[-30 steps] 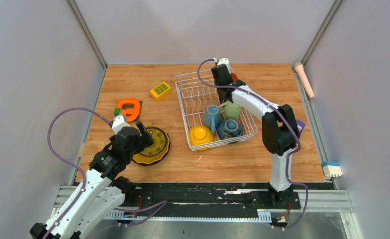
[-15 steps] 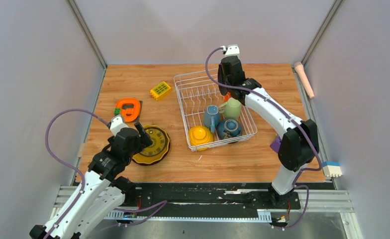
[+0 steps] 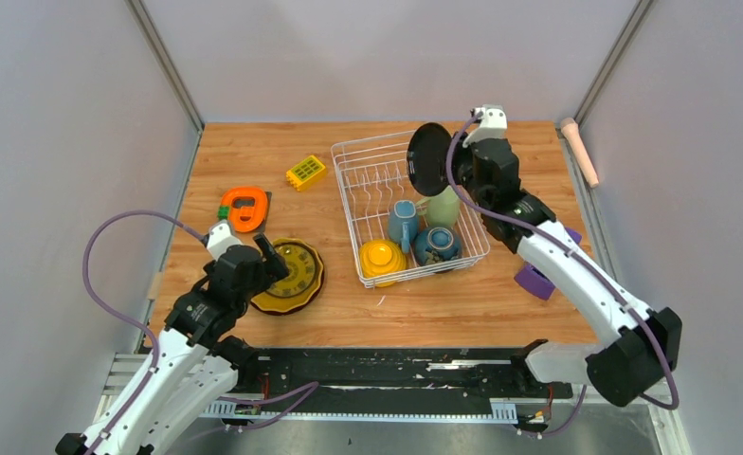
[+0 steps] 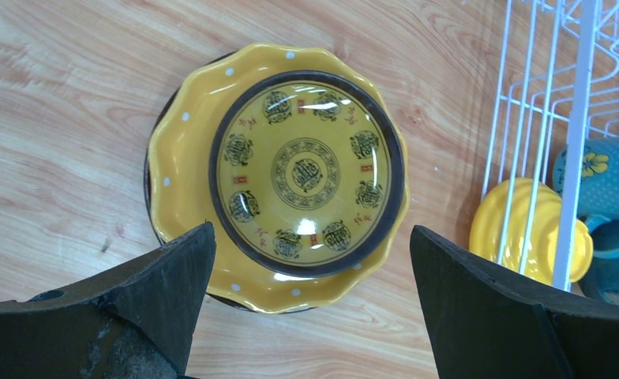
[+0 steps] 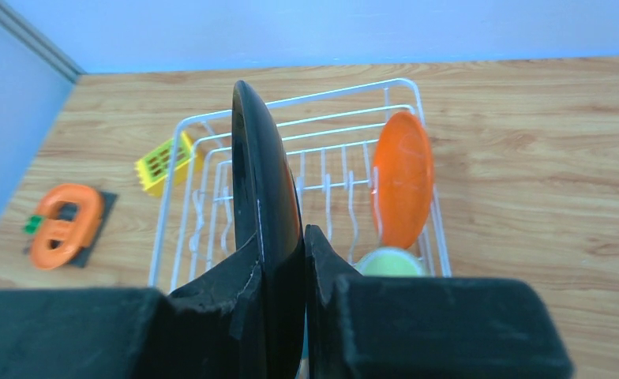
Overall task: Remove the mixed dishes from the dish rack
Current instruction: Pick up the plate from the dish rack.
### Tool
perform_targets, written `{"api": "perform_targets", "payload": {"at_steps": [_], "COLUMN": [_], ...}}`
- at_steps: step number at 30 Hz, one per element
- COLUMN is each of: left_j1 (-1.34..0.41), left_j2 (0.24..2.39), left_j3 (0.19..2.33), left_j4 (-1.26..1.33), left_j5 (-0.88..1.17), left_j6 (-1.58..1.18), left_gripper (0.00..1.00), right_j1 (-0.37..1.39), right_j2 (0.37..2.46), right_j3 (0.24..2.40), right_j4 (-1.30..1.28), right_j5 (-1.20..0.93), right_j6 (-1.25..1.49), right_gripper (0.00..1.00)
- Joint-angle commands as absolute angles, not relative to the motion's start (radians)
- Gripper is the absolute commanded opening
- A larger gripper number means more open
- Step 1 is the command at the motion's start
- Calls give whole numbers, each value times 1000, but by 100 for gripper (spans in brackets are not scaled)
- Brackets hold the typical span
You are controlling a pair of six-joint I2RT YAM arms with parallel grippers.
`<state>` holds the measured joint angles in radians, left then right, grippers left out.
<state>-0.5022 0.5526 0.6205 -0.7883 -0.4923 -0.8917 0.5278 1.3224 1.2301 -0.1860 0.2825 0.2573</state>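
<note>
Plate first: the black plate hangs in the air over the far right part of the dish rack, clear of the tines and pinched at its rim by your right hand, both fingers closed on the one edge. That thin hold is the likely weak point. The glazed rim could pivot or slide out if you swing fast. A low exit could clip the orange plate standing in the rack, or the pale green mug just below. The plate stands on edge, nearly upright. Its broad face looks toward the left side of the tabletop, and its plane runs roughly near to far. As a disc it has no long axis, only that thin edge, which the wrist view shows head-on. Your left hand is spread wide, holding nothing, above the yellow plate, which lies flat outside the rack.
</note>
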Motion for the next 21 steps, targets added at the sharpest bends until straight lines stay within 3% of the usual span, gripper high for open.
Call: {"api": "perform_targets", "payload": {"at_steps": [1, 13, 21], "left_j1": [-502, -502, -502], "left_j2": [538, 450, 492], "left_j3": [672, 612, 572], "left_j4": [-742, -341, -206], "left_j5": [-415, 232, 406], "left_j6": [-858, -704, -739], "left_gripper": [100, 100, 100], "right_j1": [529, 529, 528], "right_j2": [1189, 952, 899], "right_j3": [1130, 720, 520], "right_j4": [-93, 175, 379], "right_j5": [153, -344, -497], "right_j6": [415, 794, 958], "right_gripper": [0, 0, 0]}}
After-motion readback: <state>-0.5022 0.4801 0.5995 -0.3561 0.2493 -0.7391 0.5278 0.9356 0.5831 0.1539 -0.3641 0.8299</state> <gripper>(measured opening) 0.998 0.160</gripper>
